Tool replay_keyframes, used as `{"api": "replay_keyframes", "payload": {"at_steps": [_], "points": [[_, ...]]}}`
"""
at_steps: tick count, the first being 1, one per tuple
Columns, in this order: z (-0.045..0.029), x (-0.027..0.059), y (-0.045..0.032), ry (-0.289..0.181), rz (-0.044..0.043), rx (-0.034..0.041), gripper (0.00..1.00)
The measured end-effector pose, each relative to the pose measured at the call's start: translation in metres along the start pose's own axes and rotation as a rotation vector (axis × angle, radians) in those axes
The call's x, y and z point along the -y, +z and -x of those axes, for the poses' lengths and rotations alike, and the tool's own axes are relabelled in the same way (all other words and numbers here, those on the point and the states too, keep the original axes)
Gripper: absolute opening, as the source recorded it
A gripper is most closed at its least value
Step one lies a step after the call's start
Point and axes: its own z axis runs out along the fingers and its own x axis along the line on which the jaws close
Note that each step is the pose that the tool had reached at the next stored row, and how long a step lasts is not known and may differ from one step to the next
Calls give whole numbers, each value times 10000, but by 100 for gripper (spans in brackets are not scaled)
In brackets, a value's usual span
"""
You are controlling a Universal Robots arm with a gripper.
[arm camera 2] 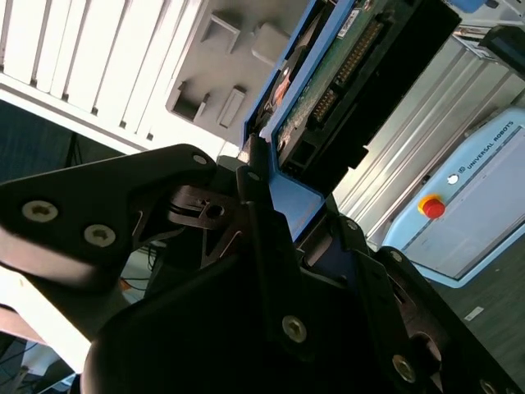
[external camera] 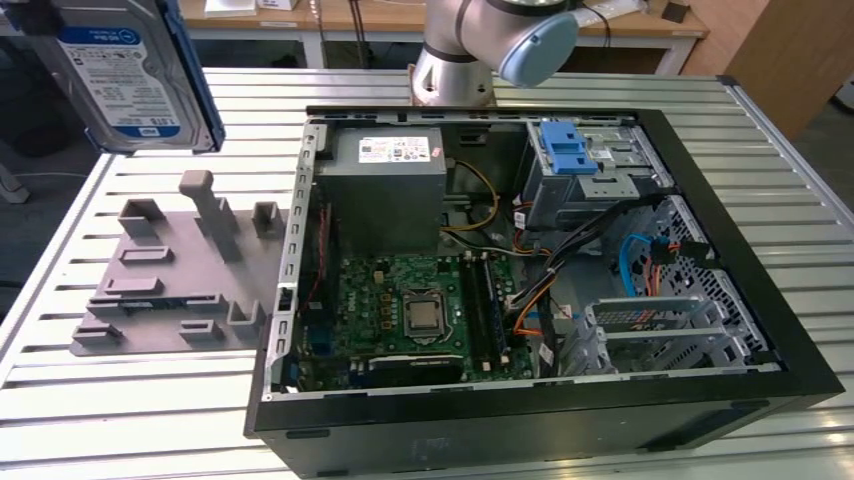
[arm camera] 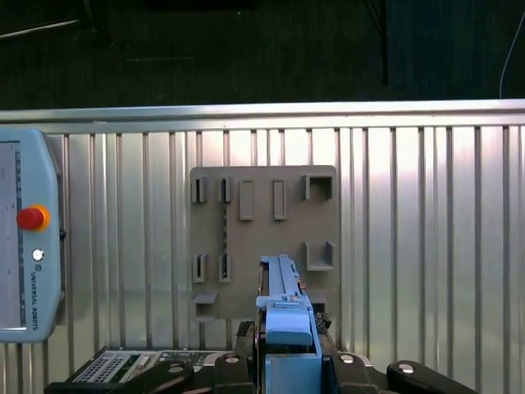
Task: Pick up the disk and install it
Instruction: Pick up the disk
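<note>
The disk (external camera: 127,75), silver with a white-and-blue label in a blue carrier frame, hangs in the air at the exterior view's upper left, above the grey slotted stand (external camera: 174,270). In the second wrist view my gripper (arm camera 2: 295,213) is shut on the blue carrier of the disk (arm camera 2: 344,74), whose green circuit board faces the camera. In the first wrist view the disk (arm camera: 283,300) stands edge-on out of the gripper (arm camera: 287,361), over the stand (arm camera: 262,205). One pair of the stand's slots holds a thin RAM stick.
An open black computer case (external camera: 747,290) lies on the slatted metal table (external camera: 160,420), showing its motherboard (external camera: 414,310), power supply (external camera: 387,190) and a drive bay with a blue carrier (external camera: 567,150). A teach pendant (arm camera: 25,238) rests on the table beyond the stand. The arm's base (external camera: 454,70) stands behind the case.
</note>
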Motion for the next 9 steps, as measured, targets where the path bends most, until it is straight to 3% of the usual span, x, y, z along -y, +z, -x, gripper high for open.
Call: {"api": "replay_keyframes", "payload": {"at_steps": [9], "points": [[-39,100,3,1,1,0,36]]}}
